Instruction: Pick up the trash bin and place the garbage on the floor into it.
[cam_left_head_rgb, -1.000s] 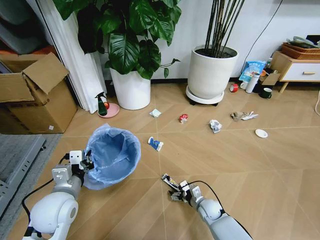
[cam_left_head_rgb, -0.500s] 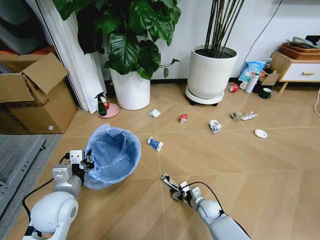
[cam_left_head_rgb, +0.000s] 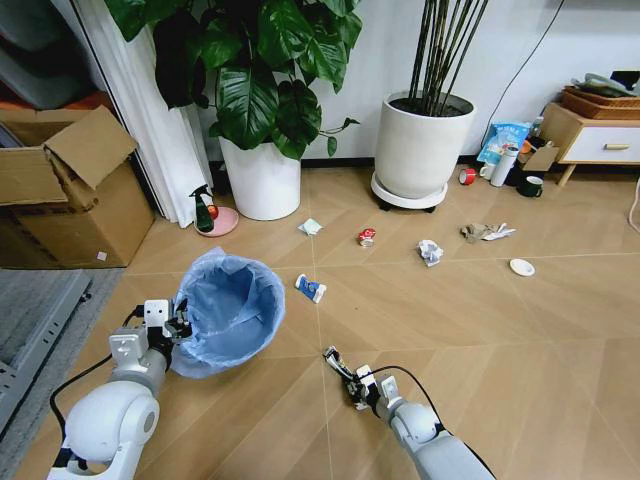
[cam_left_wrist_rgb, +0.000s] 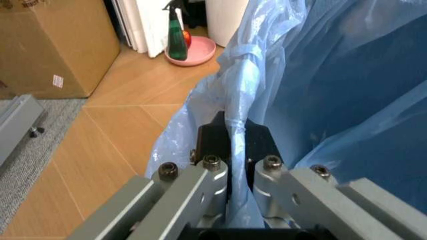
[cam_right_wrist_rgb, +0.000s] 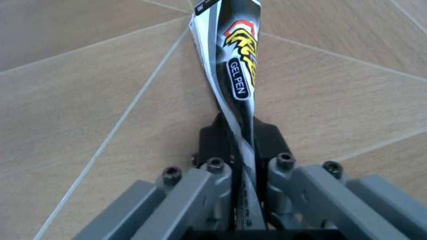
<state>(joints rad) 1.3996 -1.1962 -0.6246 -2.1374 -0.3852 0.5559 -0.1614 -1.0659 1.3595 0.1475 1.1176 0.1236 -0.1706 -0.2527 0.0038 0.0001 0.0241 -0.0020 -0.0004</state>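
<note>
While clamped: trash bin (cam_left_head_rgb: 228, 312) (left gripper (cam_left_wrist_rgb: 233, 172)), wrapper (cam_right_wrist_rgb: 235, 65)

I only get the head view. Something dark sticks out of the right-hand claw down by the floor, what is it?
Observer: The right wrist view shows the right gripper shut on a black-white wrapper printed "GEL PEN".
Operator: And the left claw, is it really gripping the bin?
Observer: Yes. In the left wrist view the left gripper pinches a fold of the blue bag at the rim of the trash bin.
Operator: Anything beside that bin I'd overlook?
Observer: The left wrist view shows a green spray bottle standing on a pink dish by the cardboard box.
</note>
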